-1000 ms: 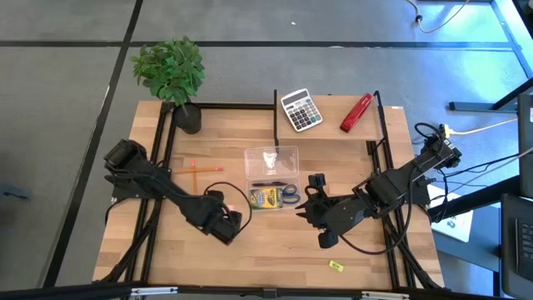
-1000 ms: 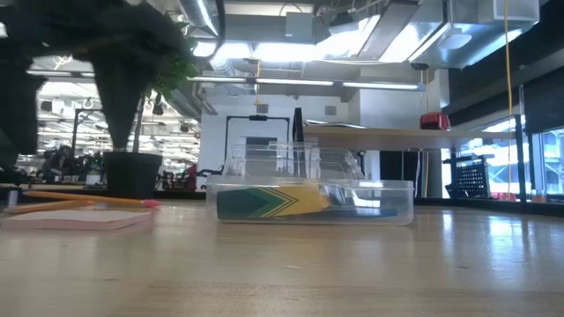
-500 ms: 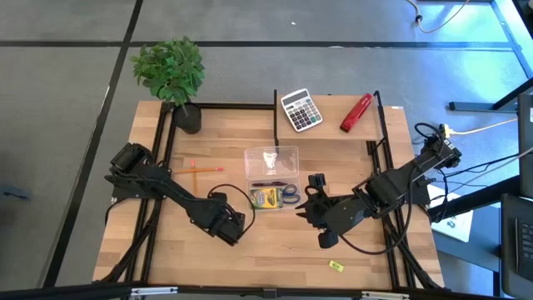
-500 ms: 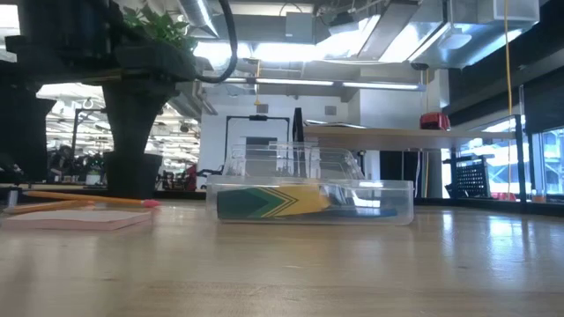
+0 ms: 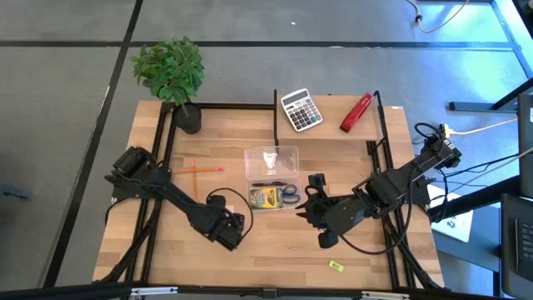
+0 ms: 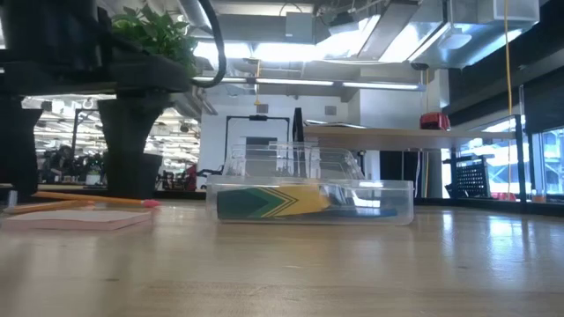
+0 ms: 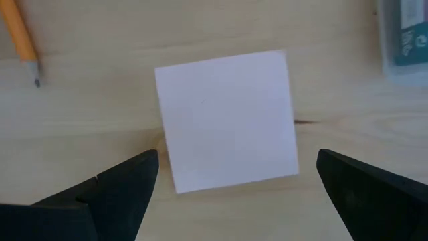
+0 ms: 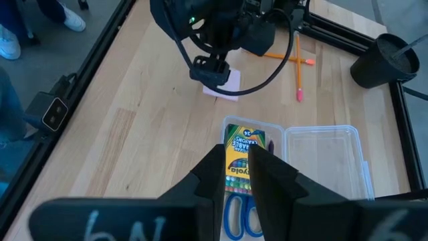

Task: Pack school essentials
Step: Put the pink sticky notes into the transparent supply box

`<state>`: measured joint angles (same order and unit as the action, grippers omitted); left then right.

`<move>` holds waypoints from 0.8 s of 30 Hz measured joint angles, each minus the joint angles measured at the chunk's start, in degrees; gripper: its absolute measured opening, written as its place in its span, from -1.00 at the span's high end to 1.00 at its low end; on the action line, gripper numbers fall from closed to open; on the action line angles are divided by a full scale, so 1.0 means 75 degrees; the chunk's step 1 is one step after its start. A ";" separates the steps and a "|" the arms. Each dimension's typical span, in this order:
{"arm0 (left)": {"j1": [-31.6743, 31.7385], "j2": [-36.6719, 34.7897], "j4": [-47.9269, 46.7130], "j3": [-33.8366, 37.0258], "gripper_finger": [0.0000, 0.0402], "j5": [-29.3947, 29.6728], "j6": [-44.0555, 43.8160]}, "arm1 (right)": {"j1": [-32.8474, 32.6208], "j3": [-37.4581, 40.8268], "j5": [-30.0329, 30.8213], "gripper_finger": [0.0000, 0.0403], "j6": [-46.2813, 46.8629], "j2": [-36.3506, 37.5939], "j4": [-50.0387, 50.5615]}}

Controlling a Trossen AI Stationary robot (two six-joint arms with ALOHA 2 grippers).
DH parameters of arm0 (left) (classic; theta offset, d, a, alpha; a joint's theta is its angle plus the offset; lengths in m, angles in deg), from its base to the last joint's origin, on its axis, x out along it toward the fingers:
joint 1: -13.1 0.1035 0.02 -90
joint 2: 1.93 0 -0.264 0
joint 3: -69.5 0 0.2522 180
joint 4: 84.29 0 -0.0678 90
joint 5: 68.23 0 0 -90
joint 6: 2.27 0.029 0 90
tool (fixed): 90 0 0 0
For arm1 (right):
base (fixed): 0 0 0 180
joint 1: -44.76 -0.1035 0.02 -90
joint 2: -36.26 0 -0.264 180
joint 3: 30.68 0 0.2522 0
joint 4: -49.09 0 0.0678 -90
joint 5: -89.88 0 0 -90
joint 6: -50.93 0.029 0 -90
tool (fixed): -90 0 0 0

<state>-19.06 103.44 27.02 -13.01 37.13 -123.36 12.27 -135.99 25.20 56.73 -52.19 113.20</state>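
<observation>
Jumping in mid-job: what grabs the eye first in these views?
The left claw hangs open right over the pink note pad on the table's left half, fingers either side of it. At the centre, a clear box holds the crayon box and blue scissors. The right claw waits slightly open beside the box; two orange pencils lie crossed left of it.
</observation>
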 joint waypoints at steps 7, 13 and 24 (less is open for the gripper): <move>0.0072 0.0292 0.0256 0.0000 -0.99 0.0020 0.0166 | 0.0000 0.0000 0.0000 0.66 -0.0013 -0.0001 -0.0002; 0.0075 0.0366 0.0258 0.0000 -0.99 0.0020 0.0150 | 0.0000 0.0000 0.0000 0.66 -0.0017 -0.0003 -0.0002; 0.0262 0.0547 0.0281 -0.0006 -0.99 -0.0279 0.0186 | 0.0000 0.0000 0.0000 0.66 -0.0013 0.0000 0.0000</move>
<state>-17.09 107.54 29.13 -13.05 35.04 -121.96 12.27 -135.99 25.20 56.63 -52.19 113.20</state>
